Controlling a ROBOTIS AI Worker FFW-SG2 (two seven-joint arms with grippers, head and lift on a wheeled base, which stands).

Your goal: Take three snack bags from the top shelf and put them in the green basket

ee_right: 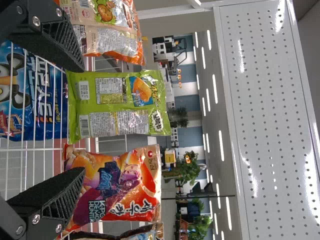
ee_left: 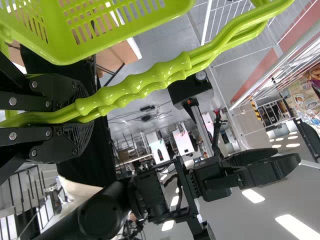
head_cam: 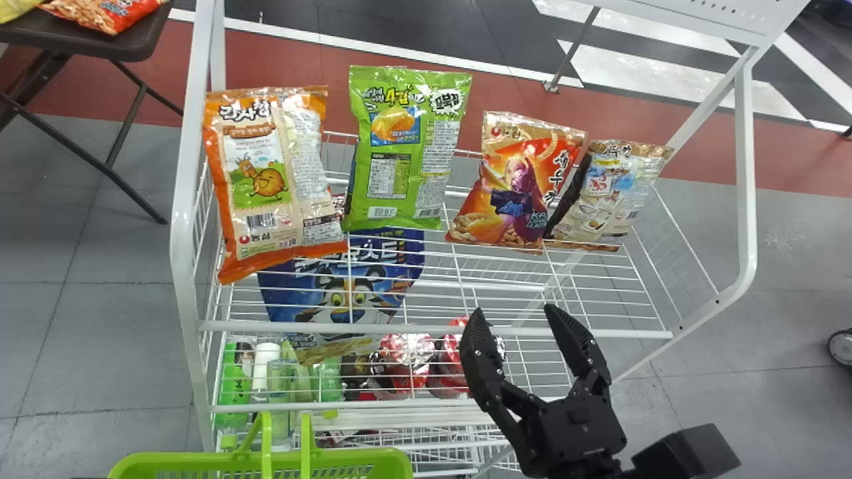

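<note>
1. The green snack bag [head_cam: 406, 150] stands on the top shelf [head_cam: 432, 328]. The head view sets an orange-and-cream potato snack bag [head_cam: 266, 179] left of it, a red-orange snack bag with a purple-haired figure [head_cam: 519, 183] right of it, and a brown-and-cream snack bag [head_cam: 609, 193] farther right.
2. Below it, seen through wires, is a blue bag with a cartoon tiger [head_cam: 399, 266].
3. The right hand [head_cam: 516, 313] is wide and empty, nearer the robot than the green snack bag and to its right. In the right wrist view, that bag shows between the spread fingers [ee_right: 47, 200] of the right hand [ee_right: 83, 119].
4. The green basket [head_cam: 160, 458] sits lower left of that bag, nearer the robot; the left wrist view shows the left hand [ee_left: 87, 112] narrow, clamped around its handles [ee_left: 145, 82].
5. The right wrist view shows a perforated white panel [ee_right: 275, 120] above that bag.
</note>
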